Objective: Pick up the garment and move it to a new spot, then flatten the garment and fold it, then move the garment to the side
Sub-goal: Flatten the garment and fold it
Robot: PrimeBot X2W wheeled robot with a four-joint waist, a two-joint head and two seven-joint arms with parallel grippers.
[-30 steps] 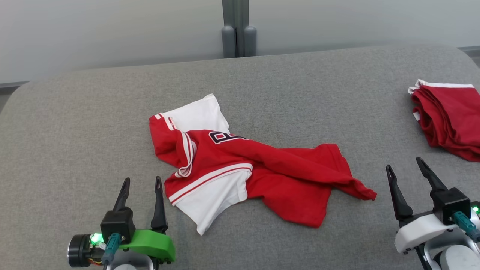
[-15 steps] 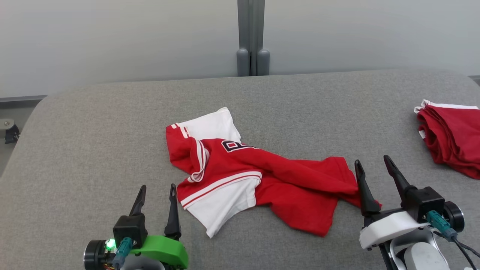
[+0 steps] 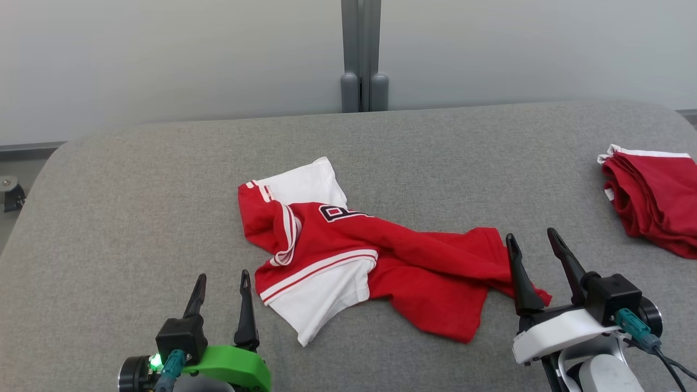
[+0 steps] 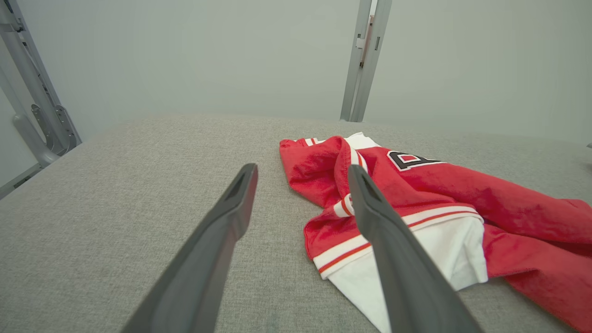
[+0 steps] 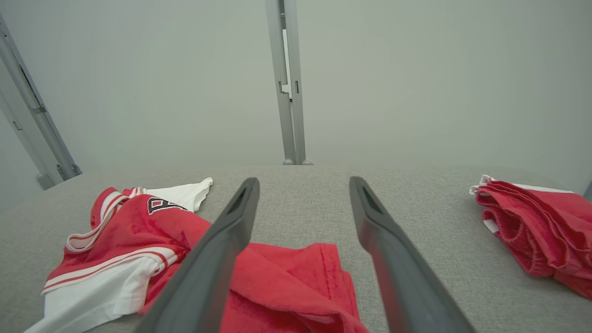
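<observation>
A crumpled red and white garment (image 3: 375,256) with a black letter patch lies in the middle of the grey padded table (image 3: 136,207). It also shows in the left wrist view as the garment (image 4: 416,203) and in the right wrist view as the garment (image 5: 138,249). My left gripper (image 3: 222,279) stands open just left of its white sleeve, empty. My right gripper (image 3: 531,242) is open over the garment's right red tip, with one finger (image 3: 520,280) in front of the cloth. Nothing is held.
A second red garment (image 3: 653,204), folded, lies at the table's right edge, seen too as the folded pile (image 5: 536,231). A grey post (image 3: 359,54) rises behind the table against a pale wall. Bare grey table spreads left and front.
The head camera tilted and shifted early on. My right gripper moved left to the garment's right tip. My left gripper stayed beside the white sleeve. The garment lies unchanged.
</observation>
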